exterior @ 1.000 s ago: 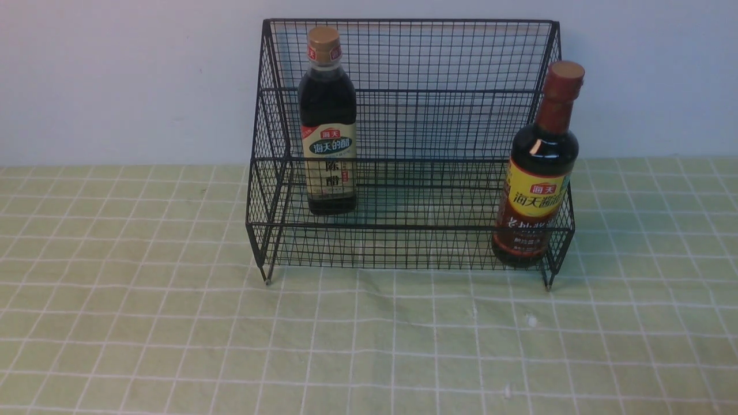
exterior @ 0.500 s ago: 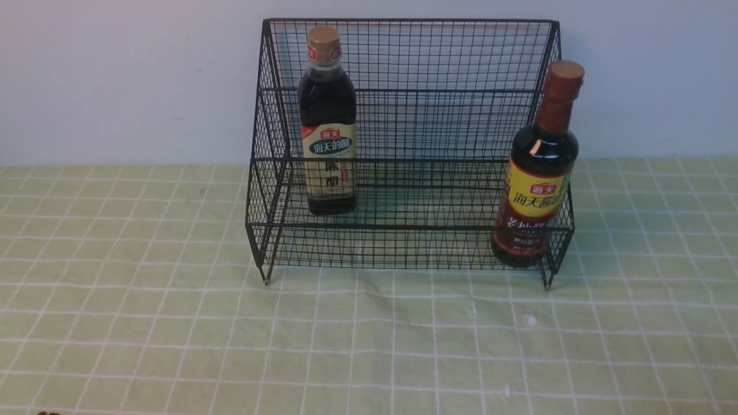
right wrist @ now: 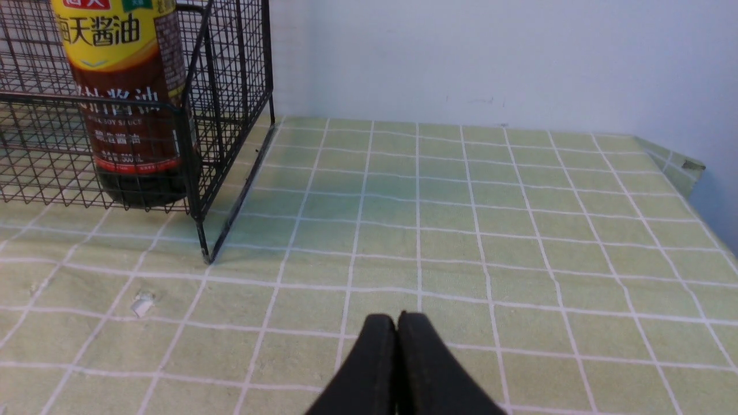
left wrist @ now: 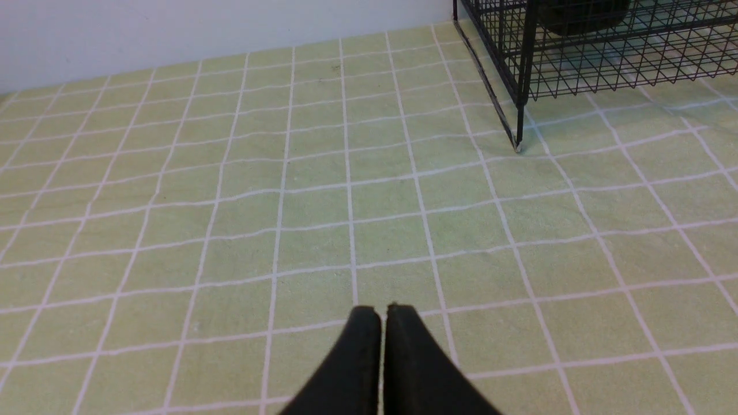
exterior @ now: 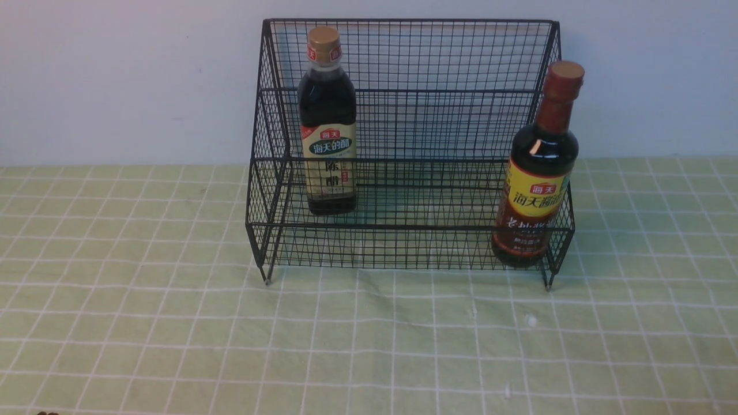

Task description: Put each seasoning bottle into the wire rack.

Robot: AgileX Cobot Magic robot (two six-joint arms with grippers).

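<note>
Two bottles (exterior: 327,121) (exterior: 539,173) unmoved | rack (exterior: 409,57) unchanged; both fingers (left wrist: 363,346) (right wrist: 380,357) closed

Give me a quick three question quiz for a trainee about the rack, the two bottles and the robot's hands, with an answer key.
1. True or false: the gold-capped bottle stands inside the wire rack.
2. Multiple choice: the red-capped bottle stands at the rack's A) left end, B) middle, C) right end, going by the front view.
3. Fill in: both the left hand and the right hand are ____ and hold nothing, above the green checked cloth.

Key: 1 true. 2 C. 3 shut.
</note>
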